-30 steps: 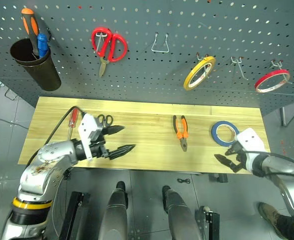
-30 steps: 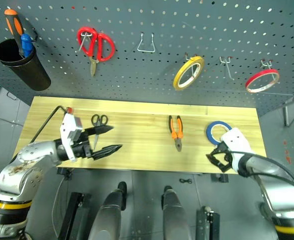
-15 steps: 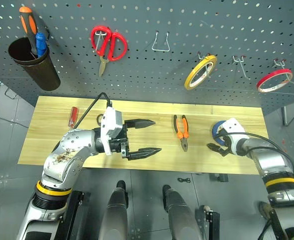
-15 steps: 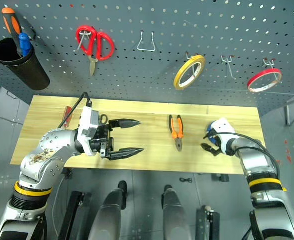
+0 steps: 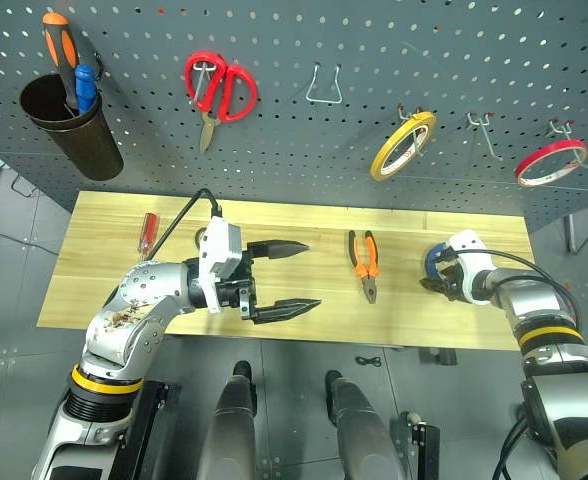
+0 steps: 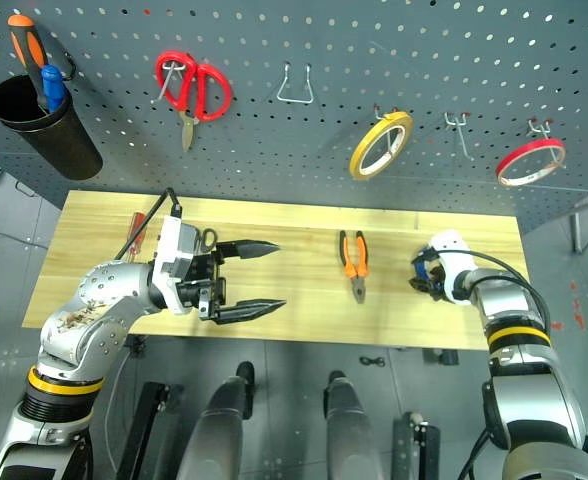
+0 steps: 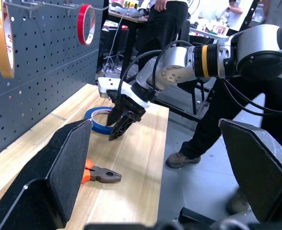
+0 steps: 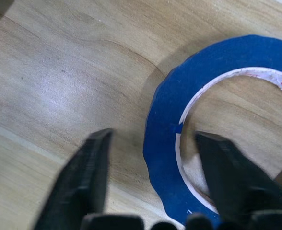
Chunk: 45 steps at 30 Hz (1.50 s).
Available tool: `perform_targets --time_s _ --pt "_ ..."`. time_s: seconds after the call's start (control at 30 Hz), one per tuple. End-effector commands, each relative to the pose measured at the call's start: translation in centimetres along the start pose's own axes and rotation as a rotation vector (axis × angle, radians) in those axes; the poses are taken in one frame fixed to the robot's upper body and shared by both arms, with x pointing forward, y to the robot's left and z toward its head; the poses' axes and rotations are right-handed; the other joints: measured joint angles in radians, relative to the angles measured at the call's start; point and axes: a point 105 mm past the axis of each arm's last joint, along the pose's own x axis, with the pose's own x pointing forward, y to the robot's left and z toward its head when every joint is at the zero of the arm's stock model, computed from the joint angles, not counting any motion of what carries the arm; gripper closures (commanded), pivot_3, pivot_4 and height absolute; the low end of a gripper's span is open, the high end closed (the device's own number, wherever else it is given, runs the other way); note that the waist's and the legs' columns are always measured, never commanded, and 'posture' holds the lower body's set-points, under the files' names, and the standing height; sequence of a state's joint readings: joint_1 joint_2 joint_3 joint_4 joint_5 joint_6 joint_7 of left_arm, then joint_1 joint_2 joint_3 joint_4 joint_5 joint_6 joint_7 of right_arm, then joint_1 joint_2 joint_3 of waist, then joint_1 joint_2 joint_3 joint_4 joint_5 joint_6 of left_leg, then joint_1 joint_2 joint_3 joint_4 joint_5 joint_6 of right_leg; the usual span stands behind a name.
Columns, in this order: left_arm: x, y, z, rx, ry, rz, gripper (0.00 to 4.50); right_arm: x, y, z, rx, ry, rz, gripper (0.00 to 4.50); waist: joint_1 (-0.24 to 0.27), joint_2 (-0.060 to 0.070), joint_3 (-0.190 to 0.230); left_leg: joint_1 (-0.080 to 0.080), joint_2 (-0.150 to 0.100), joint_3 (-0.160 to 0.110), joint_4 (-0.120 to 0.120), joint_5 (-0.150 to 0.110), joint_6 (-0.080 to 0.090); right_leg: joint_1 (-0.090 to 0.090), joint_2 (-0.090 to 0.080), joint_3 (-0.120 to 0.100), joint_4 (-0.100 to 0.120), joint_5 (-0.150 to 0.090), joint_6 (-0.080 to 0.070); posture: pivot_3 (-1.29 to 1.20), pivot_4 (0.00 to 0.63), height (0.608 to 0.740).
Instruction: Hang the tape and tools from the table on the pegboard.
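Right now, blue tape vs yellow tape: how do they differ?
The blue tape lies flat on the table; the yellow tape hangs tilted from a hook on the pegboard. The right gripper straddles the blue tape's band; nothing touches the yellow tape. Both are flat tape rings.

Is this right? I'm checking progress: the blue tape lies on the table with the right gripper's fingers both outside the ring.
Not quite. The right wrist view shows the right gripper straddling the band of the blue tape: one finger outside, the other inside the ring. The tape does lie flat on the table.
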State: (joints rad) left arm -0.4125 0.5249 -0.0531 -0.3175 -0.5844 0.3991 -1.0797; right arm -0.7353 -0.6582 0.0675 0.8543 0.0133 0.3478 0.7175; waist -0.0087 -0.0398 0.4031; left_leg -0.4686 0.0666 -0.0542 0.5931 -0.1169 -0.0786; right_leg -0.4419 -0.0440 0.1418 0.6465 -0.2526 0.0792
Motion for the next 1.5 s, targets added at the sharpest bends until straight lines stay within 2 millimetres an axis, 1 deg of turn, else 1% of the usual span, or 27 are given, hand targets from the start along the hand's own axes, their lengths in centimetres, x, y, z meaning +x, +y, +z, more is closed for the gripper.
perform_targets --time_s 0.03,0.1,0.13,0.23,0.27,0.3,0.37,0.43,0.5,0.57,0.6,0.7,0.77,0.87,0.97,1.03,1.13,1.2,1.23,1.3,1.4,1.47,1.5 --pt "0.3 -0.5 1.0 0.026 -0.049 -0.016 0.00 -0.3 -0.1 -1.4 -0.001 0.023 -0.006 3.18 0.000 0.000 0.000 0.000 0.000 0.000 0.000 0.000 0.000 0.000 0.000 0.000 0.000 0.000 0.000 0.11 0.435 0.740" --pt "0.3 -0.6 0.9 0.025 -0.051 -0.018 0.00 -0.4 -0.2 -1.5 -0.001 0.019 -0.011 3.89 0.001 0.000 0.000 0.000 0.000 0.000 0.000 0.000 0.000 0.000 0.000 0.000 0.000 0.000 0.000 0.11 0.435 0.740" --pt "0.4 -0.6 0.9 0.024 -0.052 -0.018 0.00 -0.7 -0.3 -1.4 -0.017 0.008 -0.022 4.05 0.001 0.000 0.000 0.000 0.000 0.000 0.000 0.000 0.000 0.001 0.000 0.000 0.000 0.000 0.000 0.11 0.435 0.740" --pt "0.4 -0.7 1.0 0.011 -0.058 -0.004 0.00 -2.3 -0.5 0.2 -0.118 -0.076 -0.073 4.05 0.007 0.000 0.000 0.000 0.000 0.000 0.000 0.000 0.000 0.000 0.000 0.000 0.001 0.000 0.000 0.10 0.426 0.740" --pt "0.4 -0.6 1.1 -0.006 -0.066 0.016 0.00 -3.3 -0.4 1.1 -0.181 -0.118 -0.107 4.05 0.009 0.001 0.000 0.000 0.000 -0.001 0.000 0.000 0.000 0.000 0.000 0.000 0.001 0.000 0.000 0.09 0.423 0.740" --pt "0.4 -0.4 1.3 -0.027 -0.075 0.038 0.00 -4.3 0.1 1.9 -0.234 -0.160 -0.129 4.05 0.011 0.001 0.000 0.000 -0.001 -0.001 0.000 0.000 0.000 0.000 0.000 0.000 0.001 0.000 0.000 0.09 0.423 0.740" --pt "0.3 0.0 1.8 -0.077 -0.103 0.087 0.00 -6.7 1.9 3.4 -0.332 -0.245 -0.166 4.05 0.012 0.002 0.001 -0.001 -0.001 -0.001 0.001 0.000 0.000 -0.001 -0.001 0.000 0.002 0.000 0.000 0.08 0.416 0.740" --pt "0.3 0.4 2.4 -0.118 -0.130 0.125 0.00 -9.1 3.9 4.3 -0.416 -0.313 -0.205 4.05 0.014 0.003 0.000 -0.001 0.000 -0.001 0.001 0.000 0.000 -0.001 0.000 0.000 0.003 -0.001 0.002 0.06 0.407 0.740" --pt "0.1 0.6 2.7 -0.160 -0.146 0.142 0.00 -11.7 6.0 5.2 -0.543 -0.375 -0.286 4.05 0.011 0.003 0.000 -0.001 0.000 -0.003 0.002 0.000 0.000 -0.001 0.000 -0.001 0.003 -0.003 0.005 0.05 0.399 0.740" --pt "0.2 0.5 2.9 -0.185 -0.155 0.135 0.00 -13.6 7.1 5.9 -0.633 -0.425 -0.373 4.05 0.007 0.004 0.000 -0.001 0.000 -0.003 0.004 0.000 -0.001 0.000 0.000 -0.001 0.004 -0.003 0.005 0.04 0.396 0.740" --pt "0.3 0.5 3.0 -0.191 -0.158 0.127 0.00 -14.3 7.3 6.3 -0.669 -0.449 -0.420 4.05 0.005 0.004 0.000 -0.001 0.000 -0.003 0.005 0.000 -0.001 0.000 0.000 -0.001 0.003 -0.003 0.006 0.03 0.395 0.740" --pt "1.0 0.9 3.8 -0.208 -0.188 0.099 0.00 -15.7 7.6 7.8 -0.756 -0.526 -0.529 4.05 -0.001 0.004 0.000 -0.002 -0.001 -0.002 0.010 0.001 -0.002 0.001 0.000 -0.001 0.002 0.000 0.008 0.03 0.392 0.740" --pt "1.5 1.2 4.3 -0.215 -0.207 0.083 0.00 -16.0 7.2 8.8 -0.774 -0.556 -0.574 4.05 -0.004 0.003 0.000 -0.004 0.000 -0.002 0.013 0.001 -0.002 0.001 0.000 -0.001 0.002 0.002 0.009 0.03 0.390 0.740" --pt "2.1 1.6 5.0 -0.195 -0.227 0.060 0.00 -16.1 6.0 10.7 -0.775 -0.614 -0.626 4.05 -0.011 0.003 0.000 -0.005 0.000 -0.001 0.014 0.004 -0.002 0.002 0.000 0.000 0.001 0.006 0.010 0.03 0.384 0.740" --pt "2.6 1.9 5.5 -0.187 -0.248 0.047 0.00 -15.6 5.0 11.8 -0.735 -0.658 -0.610 4.05 -0.012 0.003 -0.001 -0.005 0.000 -0.001 0.014 0.005 -0.001 0.001 0.000 0.000 0.001 0.006 0.010 0.02 0.379 0.740" --pt "3.0 2.1 5.5 -0.182 -0.255 0.040 0.00 -14.9 3.8 12.1 -0.694 -0.664 -0.607 4.05 -0.011 0.003 -0.001 -0.006 0.000 -0.002 0.013 0.005 -0.001 0.001 0.000 -0.001 0.001 0.006 0.010 0.03 0.385 0.740" --pt "3.4 1.9 5.5 -0.184 -0.261 0.028 0.00 -14.1 2.8 12.8 -0.719 -0.682 -0.591 4.05 -0.008 0.003 -0.001 -0.007 -0.001 -0.001 0.013 0.005 0.000 0.001 0.000 -0.001 0.000 0.007 0.009 0.03 0.388 0.740" --pt "3.5 1.7 5.4 -0.185 -0.258 0.017 0.00 -13.4 2.1 13.1 -0.699 -0.686 -0.572 4.05 -0.008 0.003 -0.001 -0.007 -0.001 -0.001 0.013 0.005 0.000 0.001 0.000 -0.001 0.000 0.009 0.006 0.02 0.388 0.740" --pt "3.5 1.6 5.2 -0.184 -0.253 0.015 0.00 -12.7 1.8 13.0 -0.680 -0.680 -0.539 4.05 -0.008 0.003 -0.001 -0.007 -0.001 -0.002 0.013 0.004 0.000 0.001 0.000 -0.001 0.000 0.010 0.004 0.02 0.388 0.740" --pt "3.4 1.6 5.1 -0.181 -0.248 0.016 0.00 -11.9 1.5 12.9 -0.651 -0.674 -0.495 4.05 -0.008 0.003 -0.001 -0.007 -0.001 -0.001 0.013 0.005 0.000 0.001 0.000 -0.001 0.000 0.011 0.003 0.03 0.384 0.740" --pt "3.3 1.9 5.3 -0.170 -0.251 0.028 0.00 -11.3 1.2 12.9 -0.577 -0.686 -0.456 4.05 -0.008 0.003 -0.001 -0.007 -0.001 -0.002 0.013 0.005 0.000 0.001 0.000 -0.001 0.001 0.011 0.002 0.04 0.386 0.740" --pt "3.1 2.3 5.7 -0.142 -0.259 0.044 0.00 -11.0 1.7 13.0 -0.561 -0.701 -0.412 3.04 -0.008 0.003 -0.001 -0.007 -0.001 -0.002 0.013 0.005 0.000 0.001 0.000 -0.001 0.001 0.011 0.002 0.05 0.391 0.740" --pt "3.1 2.4 5.8 -0.139 -0.264 0.047 0.00 -10.9 1.8 13.0 -0.557 -0.701 -0.403 2.74 -0.007 0.003 -0.001 -0.007 -0.001 -0.002 0.013 0.005 0.000 0.001 0.000 -0.001 0.001 0.011 0.002 0.05 0.391 0.740"
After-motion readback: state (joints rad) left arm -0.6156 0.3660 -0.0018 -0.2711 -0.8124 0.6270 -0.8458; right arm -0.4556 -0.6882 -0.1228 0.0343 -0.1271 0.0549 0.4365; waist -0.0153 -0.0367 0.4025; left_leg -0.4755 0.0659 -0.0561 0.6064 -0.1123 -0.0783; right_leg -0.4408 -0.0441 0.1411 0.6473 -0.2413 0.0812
